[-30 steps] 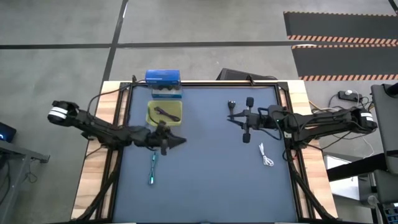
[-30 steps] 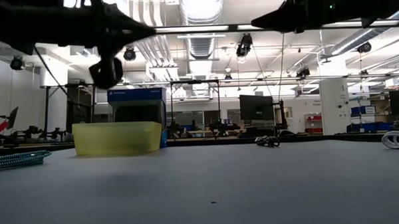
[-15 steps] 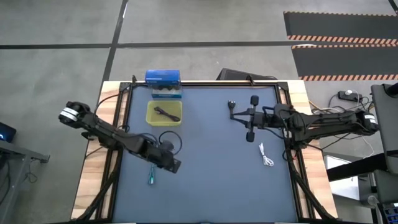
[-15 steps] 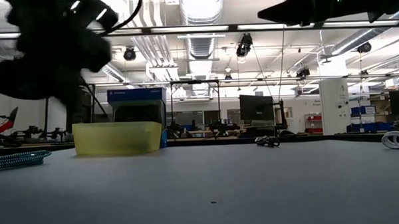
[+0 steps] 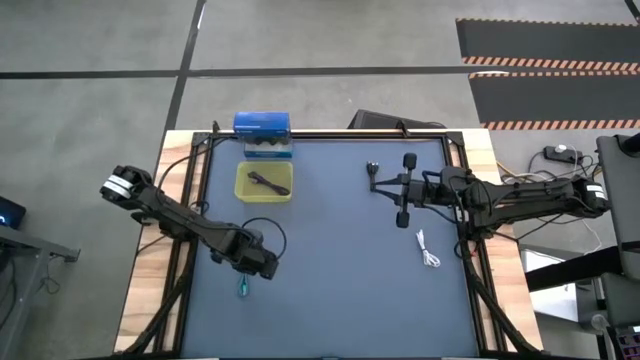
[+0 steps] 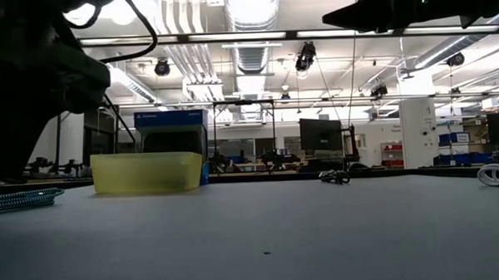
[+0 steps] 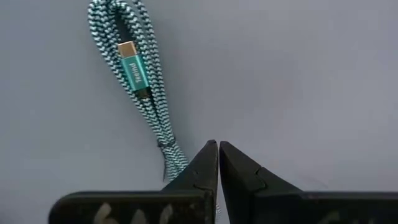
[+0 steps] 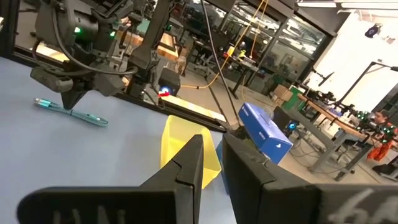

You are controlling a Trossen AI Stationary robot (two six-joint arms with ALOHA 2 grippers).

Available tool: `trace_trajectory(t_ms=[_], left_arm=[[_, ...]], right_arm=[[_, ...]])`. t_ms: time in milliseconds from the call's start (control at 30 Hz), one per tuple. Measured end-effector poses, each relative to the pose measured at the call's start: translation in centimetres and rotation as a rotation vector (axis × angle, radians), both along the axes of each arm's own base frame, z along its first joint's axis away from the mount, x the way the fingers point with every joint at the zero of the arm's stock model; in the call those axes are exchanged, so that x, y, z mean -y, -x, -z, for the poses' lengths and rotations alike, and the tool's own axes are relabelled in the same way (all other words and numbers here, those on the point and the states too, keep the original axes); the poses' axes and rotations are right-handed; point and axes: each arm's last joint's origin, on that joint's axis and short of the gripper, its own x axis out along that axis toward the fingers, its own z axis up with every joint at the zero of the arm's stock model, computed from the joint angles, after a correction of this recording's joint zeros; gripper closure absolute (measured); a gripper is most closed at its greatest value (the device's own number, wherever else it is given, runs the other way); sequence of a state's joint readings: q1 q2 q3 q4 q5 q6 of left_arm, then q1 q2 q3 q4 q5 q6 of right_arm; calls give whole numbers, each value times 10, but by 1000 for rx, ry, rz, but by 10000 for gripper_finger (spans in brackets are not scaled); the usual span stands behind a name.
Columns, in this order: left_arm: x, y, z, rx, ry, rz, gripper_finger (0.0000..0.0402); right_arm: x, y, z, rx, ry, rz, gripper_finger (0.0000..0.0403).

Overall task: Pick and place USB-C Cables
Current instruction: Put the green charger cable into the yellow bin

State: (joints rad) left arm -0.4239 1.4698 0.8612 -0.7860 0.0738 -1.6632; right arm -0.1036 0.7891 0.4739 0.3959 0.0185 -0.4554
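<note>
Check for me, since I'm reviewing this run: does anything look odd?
Mildly: the left claw hangs shut over the teal braided cable, gripping nothing. Cable lies flat on the table, undamaged.

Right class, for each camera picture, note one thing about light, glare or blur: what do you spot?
Low view: bright ceiling lights glare, and the left arm is a dark, blurred silhouette against them. Left wrist view: the teal cable is sharp, its own fingers softer. Right wrist view: the near fingers are blurred, the yellow bin beyond clearer. High view: even light, faint shadows.
</note>
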Motion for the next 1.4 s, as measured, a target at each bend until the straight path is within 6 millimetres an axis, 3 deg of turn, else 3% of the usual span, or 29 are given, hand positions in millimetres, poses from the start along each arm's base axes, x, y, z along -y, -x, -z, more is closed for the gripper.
trace_trajectory(t_ms=[333, 567, 800, 1400], left_arm=[[-2, 6, 0, -45, -19, -2, 391], [-3, 7, 2, -59, -27, 1, 304], [-7, 17, 18, -111, -53, -18, 232], [-11, 19, 31, -40, -107, -95, 227]], right_arm=[[0, 0, 1, -6, -5, 1, 351], [0, 0, 2, -24, -13, 2, 351], [0, 0, 5, -48, -16, 3, 351], [0, 0, 5, -51, -35, 10, 351]])
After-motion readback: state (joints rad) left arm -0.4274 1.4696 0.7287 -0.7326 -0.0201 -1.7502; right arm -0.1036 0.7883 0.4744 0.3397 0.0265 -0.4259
